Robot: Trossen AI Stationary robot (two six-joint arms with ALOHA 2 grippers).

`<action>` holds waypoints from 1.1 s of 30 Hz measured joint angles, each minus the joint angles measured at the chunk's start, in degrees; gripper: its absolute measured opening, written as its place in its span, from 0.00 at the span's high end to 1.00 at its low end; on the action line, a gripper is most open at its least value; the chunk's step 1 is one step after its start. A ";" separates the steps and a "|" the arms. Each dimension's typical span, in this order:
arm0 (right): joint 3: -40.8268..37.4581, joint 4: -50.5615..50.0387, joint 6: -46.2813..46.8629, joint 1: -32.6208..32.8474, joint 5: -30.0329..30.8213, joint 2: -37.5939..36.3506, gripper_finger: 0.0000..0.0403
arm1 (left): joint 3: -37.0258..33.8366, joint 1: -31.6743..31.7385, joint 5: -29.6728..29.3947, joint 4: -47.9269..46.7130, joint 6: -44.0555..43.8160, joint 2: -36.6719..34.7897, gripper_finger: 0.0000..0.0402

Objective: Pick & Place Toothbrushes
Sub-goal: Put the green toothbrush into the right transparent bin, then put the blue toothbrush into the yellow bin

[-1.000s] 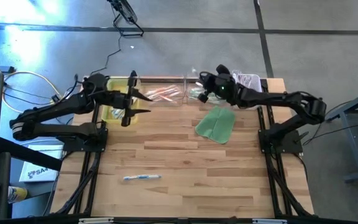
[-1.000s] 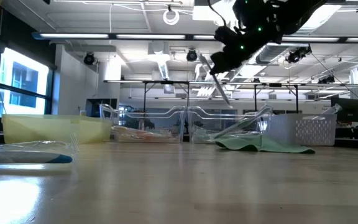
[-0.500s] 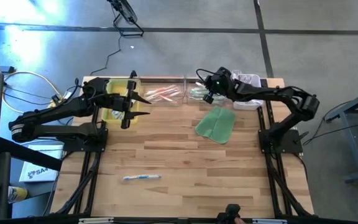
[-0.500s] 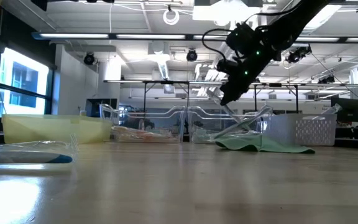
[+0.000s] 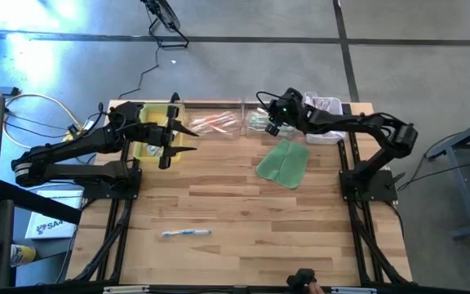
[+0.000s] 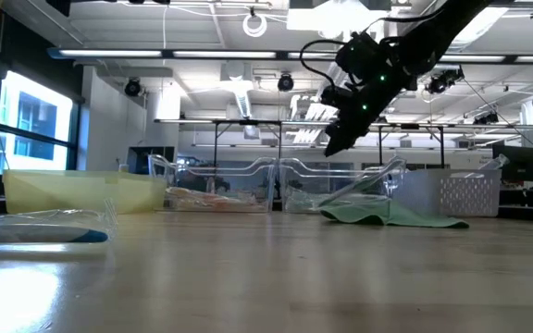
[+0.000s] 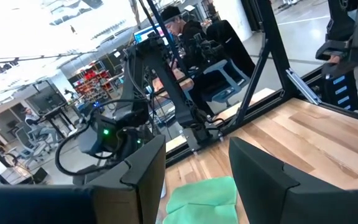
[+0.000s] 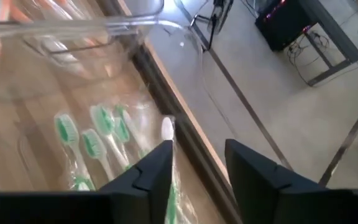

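Several green-headed toothbrushes (image 8: 82,146) in glossy wrappers lie in a clear bin (image 5: 255,122). My right gripper (image 8: 197,155) hangs just above them, open, fingers slanting down, nothing between them. A white-headed toothbrush (image 8: 166,128) lies in the bin right beside one finger. Pink toothbrushes (image 5: 216,123) fill the neighbouring clear bin. One blue toothbrush (image 5: 186,233) lies flat near the table's front edge. My left gripper (image 5: 188,137) hovers open beside the yellow bin (image 5: 147,131), holding nothing.
A flat green cloth (image 5: 284,163) lies on the table in front of the clear bins. A white basket (image 5: 325,106) stands at the far right corner. People and desks show in the room beyond the table.
My right gripper has sunk toward the clear bin and tipped further down, bringing a wrapped toothbrush with it. It has then let go: the toothbrush no longer hangs below the fingers and has dropped into the bin.
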 joint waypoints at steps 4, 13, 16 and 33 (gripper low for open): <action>0.00 0.45 -0.43 0.82 -0.15 -1.32 0.61 | 0.00 0.00 0.00 -0.41 -0.02 0.00 0.57; 0.00 0.66 1.09 6.86 -7.15 -10.08 0.71 | 0.02 -0.01 0.02 -0.66 0.00 0.00 0.57; 0.00 0.61 3.69 9.19 -11.82 -13.07 0.76 | 0.02 -0.02 0.02 -0.66 0.00 0.00 0.57; 0.01 -0.99 7.98 17.46 -40.42 -16.54 0.99 | 0.02 -0.01 0.02 -0.59 0.00 0.00 0.57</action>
